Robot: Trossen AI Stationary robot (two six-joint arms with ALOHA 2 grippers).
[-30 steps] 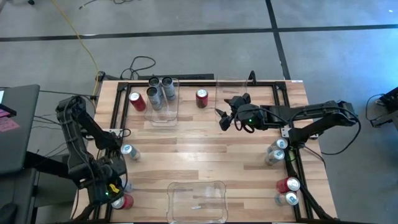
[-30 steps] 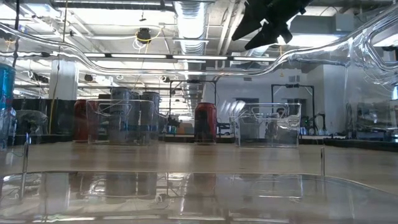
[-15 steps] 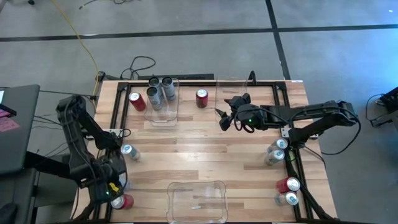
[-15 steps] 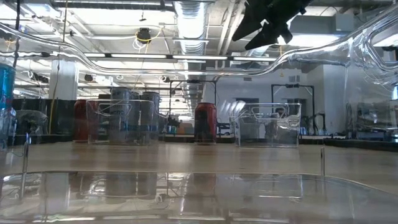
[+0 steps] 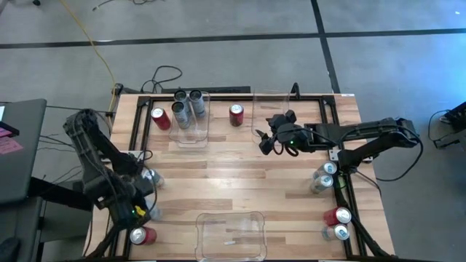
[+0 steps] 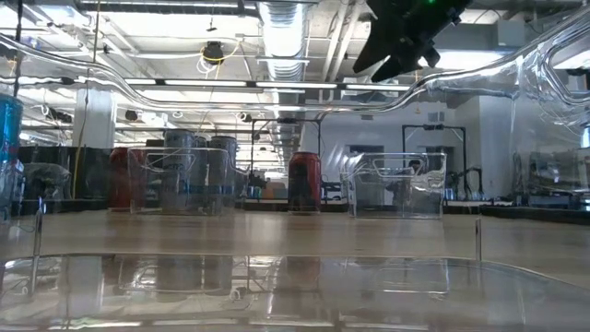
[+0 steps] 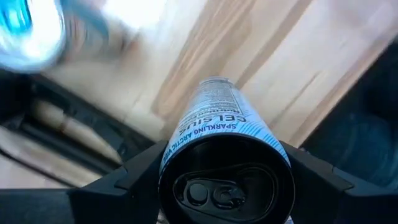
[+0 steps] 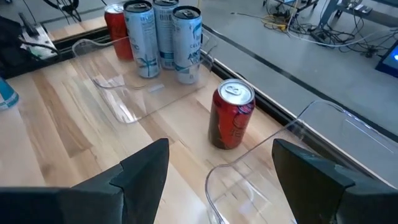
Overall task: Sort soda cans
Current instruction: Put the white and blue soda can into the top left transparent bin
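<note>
My left gripper (image 5: 137, 209) hangs over the near left corner of the table, shut on a silver-and-blue soda can (image 7: 227, 186) with its black top toward the wrist camera. A red can (image 5: 142, 235) and another silver-blue can (image 5: 151, 177) stand on the table close by. My right gripper (image 5: 262, 140) hovers open and empty above the table's far middle, with a red can (image 8: 231, 115) standing beyond its fingers. Three silver-blue cans (image 8: 163, 37) stand in the far left bin (image 5: 191, 135). My left gripper pinches the can's upper wall just below the rim (image 7: 163, 171) between its two fingers (image 7: 127, 186), one on each side. The fingers come from above, pointing down along the upright can. The can hangs clear of the wood below.
A second clear bin (image 5: 273, 109) stands at the far right and a third (image 5: 231, 234) at the near edge. Another red can (image 5: 156, 118) stands left of the far left bin. Several cans (image 5: 324, 175) cluster along the right edge, among the black frame rails.
My left gripper has moved toward the table's far edge and upward, uncovering the red can at the near left corner. My right gripper has stayed in place and tipped a little further downward.
</note>
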